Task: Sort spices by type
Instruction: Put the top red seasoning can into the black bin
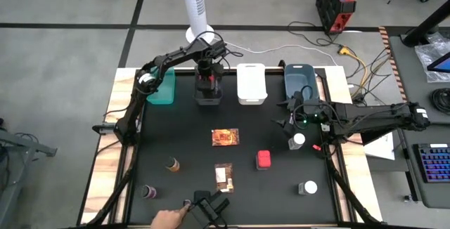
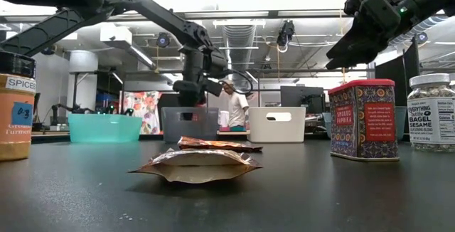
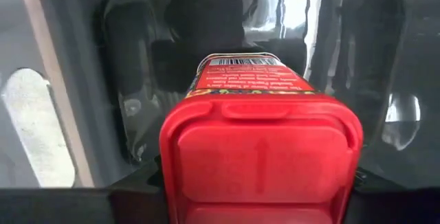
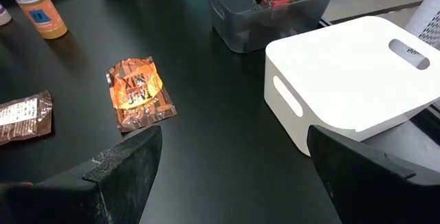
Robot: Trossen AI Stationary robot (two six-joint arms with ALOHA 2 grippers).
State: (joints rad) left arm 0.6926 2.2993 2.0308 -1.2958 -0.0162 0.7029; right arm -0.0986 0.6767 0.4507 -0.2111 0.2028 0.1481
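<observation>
My left gripper (image 1: pixel 208 80) reaches down into the grey bin (image 1: pixel 209 97), shut on one red tub (image 3: pixel 260 152). The second red tub (image 1: pixel 264 160) stands on the table. My right gripper (image 4: pixel 234 176) is open and hovers near the table's right side, just beyond a white-capped jar (image 1: pixel 298 141). The other white-capped jar (image 1: pixel 307 187) stands near the front right. Two orange-brown packets (image 1: pixel 225 138) (image 1: pixel 223 176) lie flat mid-table. A brown bottle (image 1: pixel 172 164) and a purple bottle (image 1: pixel 148 192) stand front left. My left gripper pinches the red tub between its two fingers (image 3: pixel 155 176), on opposite side walls just under the red lid (image 3: pixel 261 114). The fingers come from above, pointing down. The tub is upright inside the grey bin; whether its base is on the bin floor cannot be told.
Along the far edge stand a teal bin (image 1: pixel 160 87), the grey bin, a white bin (image 1: pixel 251 83) and a blue bin (image 1: pixel 301 80). A person's hand (image 1: pixel 167 218) and a black object (image 1: pixel 211 206) sit at the near edge.
</observation>
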